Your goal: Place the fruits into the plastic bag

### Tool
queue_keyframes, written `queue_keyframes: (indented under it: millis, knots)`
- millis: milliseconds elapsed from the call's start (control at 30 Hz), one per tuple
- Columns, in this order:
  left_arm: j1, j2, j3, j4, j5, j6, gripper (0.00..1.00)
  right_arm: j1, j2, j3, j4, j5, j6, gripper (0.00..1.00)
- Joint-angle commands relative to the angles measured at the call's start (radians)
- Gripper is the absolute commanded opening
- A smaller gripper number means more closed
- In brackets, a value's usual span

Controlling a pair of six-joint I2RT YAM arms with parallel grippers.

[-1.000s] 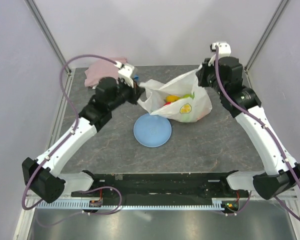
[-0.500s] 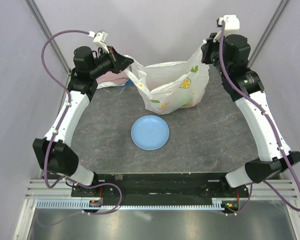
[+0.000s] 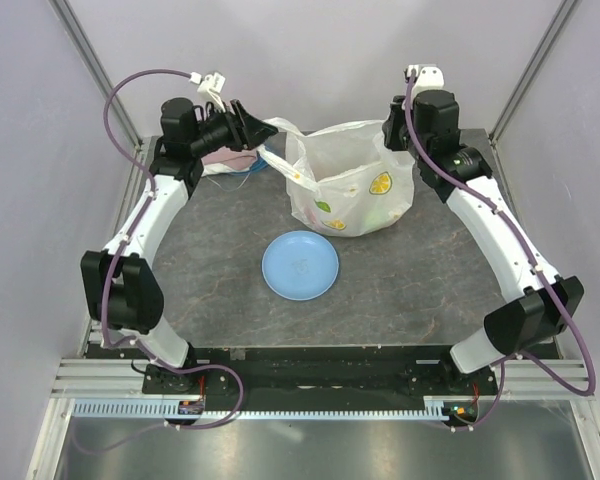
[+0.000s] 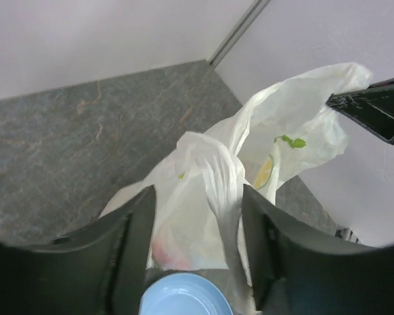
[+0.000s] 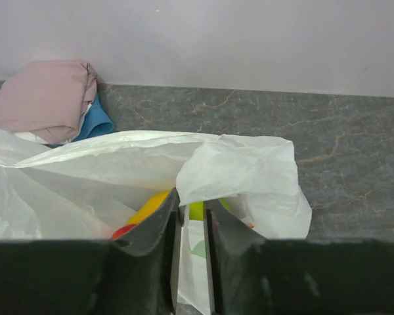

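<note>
The plastic bag [image 3: 352,185] stands upright on the table at the back middle, mouth up; it is white with orange slices and leaves. Inside it, the right wrist view shows fruits: a yellow one [image 5: 148,206], a red one [image 5: 123,231] and a green one [image 5: 197,210]. My left gripper [image 3: 256,128] [image 4: 197,197] is open wide at the bag's left, and a loop handle [image 4: 222,172] lies loose between its fingers. My right gripper [image 3: 394,135] [image 5: 192,200] hangs over the bag's right rim, jaws a narrow gap apart, with loose bag film hanging in the gap.
A round light-blue plate [image 3: 300,265] [image 4: 184,296] lies in front of the bag at mid-table. A folded pink cloth [image 5: 46,98] sits on something blue [image 5: 98,121] in the back left corner, behind my left arm. Walls close in on three sides.
Both arms raised the bag by its handles and stood it upright at the back. Now both jaws have parted, the left one wide, and the bag has settled onto the table.
</note>
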Motion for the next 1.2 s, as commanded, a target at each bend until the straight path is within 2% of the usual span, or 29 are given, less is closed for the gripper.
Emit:
queue_keyframes:
  millis: [0,33,67,133,267,433,500,533,600,633,667,700,733,767,800,900,1067,1167]
  knots:
    - [-0.008,-0.123,-0.105,0.243,0.069,-0.063,0.69,-0.003,-0.07,-0.025,0.05,-0.023,0.013,0.31]
    - [-0.013,-0.155,-0.128,0.267,0.074,-0.081,0.75,-0.003,-0.076,-0.038,0.051,-0.025,0.01,0.33]
    - [-0.017,-0.169,-0.175,0.29,0.088,-0.087,0.76,-0.003,-0.082,-0.042,0.05,-0.022,0.01,0.39]
    - [-0.034,-0.2,-0.218,0.324,0.083,-0.086,0.8,-0.004,-0.096,-0.059,0.048,-0.025,0.009,0.44]
    - [-0.075,-0.272,-0.332,0.331,0.065,-0.043,0.82,-0.003,-0.119,-0.093,0.05,-0.03,0.01,0.52]
    - [-0.152,-0.3,-0.396,0.334,0.109,0.011,0.83,-0.004,-0.148,-0.136,0.05,-0.027,0.01,0.54]
    - [-0.177,-0.301,-0.415,0.334,0.103,0.044,0.83,-0.004,-0.156,-0.145,0.051,-0.025,0.013,0.52]
    - [-0.192,-0.295,-0.412,0.334,0.115,0.049,0.8,-0.003,-0.158,-0.153,0.05,-0.023,0.016,0.5]
    - [-0.201,-0.278,-0.406,0.334,0.12,0.046,0.72,-0.003,-0.161,-0.157,0.048,-0.037,0.018,0.31]
    - [-0.204,-0.271,-0.395,0.336,0.114,0.04,0.51,-0.003,-0.162,-0.156,0.051,-0.042,0.021,0.25]
    - [-0.204,-0.266,-0.387,0.339,0.111,0.032,0.41,-0.003,-0.161,-0.151,0.05,-0.049,0.02,0.15]
    - [-0.206,-0.261,-0.378,0.341,0.106,0.022,0.31,-0.004,-0.161,-0.144,0.05,-0.053,0.02,0.11]
    - [-0.204,-0.249,-0.357,0.342,0.097,0.018,0.17,-0.004,-0.158,-0.122,0.048,-0.056,0.018,0.07]
    - [-0.204,-0.245,-0.341,0.348,0.092,0.017,0.1,-0.004,-0.155,-0.108,0.045,-0.056,0.017,0.01]
    - [-0.203,-0.238,-0.326,0.347,0.085,0.018,0.05,-0.004,-0.15,-0.09,0.045,-0.062,0.013,0.0]
    - [-0.201,-0.214,-0.24,0.347,0.037,0.029,0.01,-0.008,-0.129,-0.004,0.041,-0.054,-0.006,0.0]
    - [-0.145,-0.107,0.01,0.281,-0.01,-0.003,0.02,-0.018,-0.061,0.194,0.016,-0.037,-0.033,0.0]
    - [-0.118,0.008,0.191,0.139,-0.006,0.034,0.01,-0.024,-0.035,0.247,0.018,-0.028,-0.045,0.0]
